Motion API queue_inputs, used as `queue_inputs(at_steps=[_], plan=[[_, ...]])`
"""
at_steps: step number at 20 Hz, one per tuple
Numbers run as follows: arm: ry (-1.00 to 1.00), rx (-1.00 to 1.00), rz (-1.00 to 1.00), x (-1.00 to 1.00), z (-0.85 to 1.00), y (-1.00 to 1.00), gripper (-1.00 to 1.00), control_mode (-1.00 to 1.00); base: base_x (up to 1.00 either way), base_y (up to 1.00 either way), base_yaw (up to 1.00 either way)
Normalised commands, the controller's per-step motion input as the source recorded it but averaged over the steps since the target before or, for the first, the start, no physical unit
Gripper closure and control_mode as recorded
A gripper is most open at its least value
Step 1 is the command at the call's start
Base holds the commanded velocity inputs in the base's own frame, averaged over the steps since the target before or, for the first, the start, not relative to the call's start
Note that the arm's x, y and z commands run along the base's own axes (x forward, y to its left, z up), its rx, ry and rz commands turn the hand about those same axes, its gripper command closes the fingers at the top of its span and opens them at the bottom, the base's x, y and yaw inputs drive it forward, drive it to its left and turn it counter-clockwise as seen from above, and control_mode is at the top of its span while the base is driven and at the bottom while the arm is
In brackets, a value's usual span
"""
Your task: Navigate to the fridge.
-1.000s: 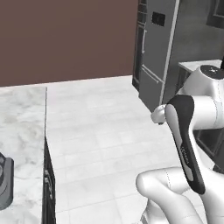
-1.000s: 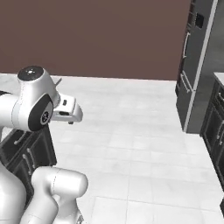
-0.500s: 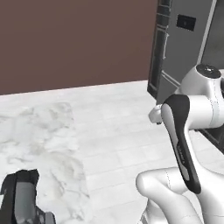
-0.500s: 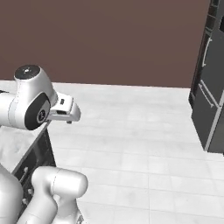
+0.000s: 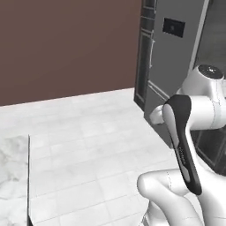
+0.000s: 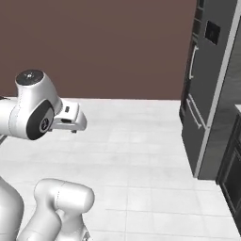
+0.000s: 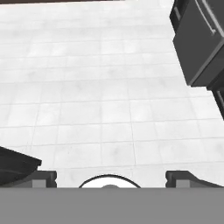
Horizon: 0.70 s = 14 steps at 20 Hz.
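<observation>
closing on the fridge [image 6: 212,89], which stands ahead to the right against the brown wall [image 6: 103,47], white tiled floor [image 6: 141,141] between. pincer [image 7: 111,177] spread wide with nothing held. best to swing right, square up to the door and stop short of the slim handle [image 6: 192,61].

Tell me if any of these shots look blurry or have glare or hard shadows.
Left base view: even flat light, fridge slightly soft, no glare. Right base view: sharp enough, no cast shadows on the floor. Hand view: floor tiles faintly mottled, no glare.
</observation>
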Motion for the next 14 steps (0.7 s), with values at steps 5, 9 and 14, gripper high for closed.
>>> queue_inputs(at_steps=[5, 9, 14], plan=[[0.00, 0.00, 0.00, 0.00, 0.00, 0.00, -1.00, 1.00, 0.99, -0.84, -0.18], [0.00, 0.00, 0.00, 0.00, 0.00, 0.00, -1.00, 1.00, 0.80, -0.06, -0.32], [0.00, 0.00, 0.00, 0.00, 0.00, 0.00, -1.00, 1.00, 0.96, 0.00, -0.33]])
